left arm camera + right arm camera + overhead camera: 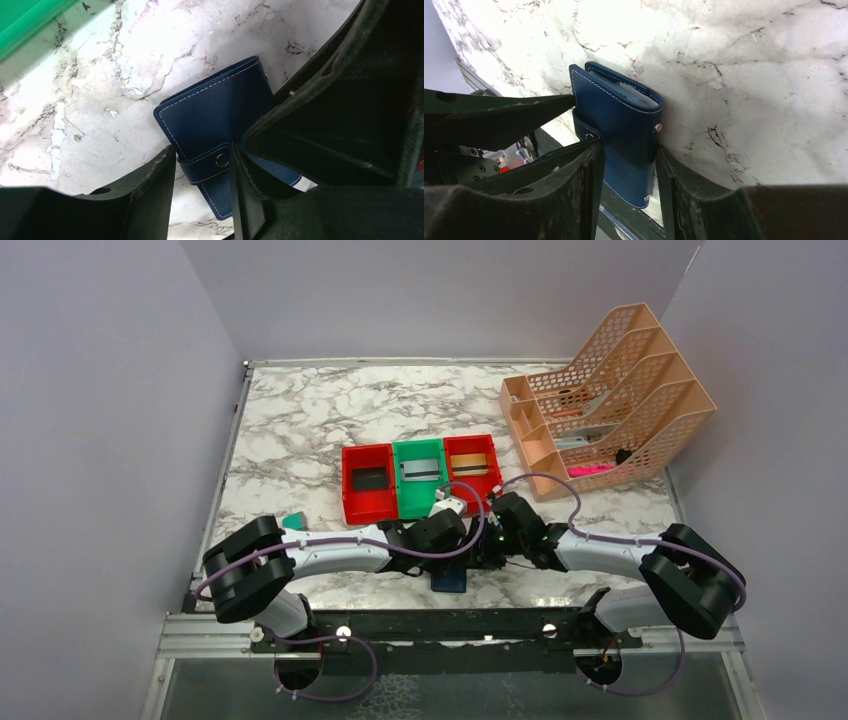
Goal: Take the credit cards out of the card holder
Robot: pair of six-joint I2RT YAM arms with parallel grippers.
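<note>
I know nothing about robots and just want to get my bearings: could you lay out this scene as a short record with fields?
table: marble pattern
card holder: navy, folded shut, between both grippers
right gripper: fingers against both sides of card holder
left gripper: fingers either side of snap tab; grip unclear
bins: red, green, red in a row
cards: black card, silver card, gold card, one per bin

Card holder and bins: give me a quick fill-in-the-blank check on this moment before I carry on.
The card holder on the marble table is folded ____.
The silver card lies in the ____ bin.
In the top view, the black card lies in the ____ of the two red bins.
Missing words: shut; green; left.
</note>
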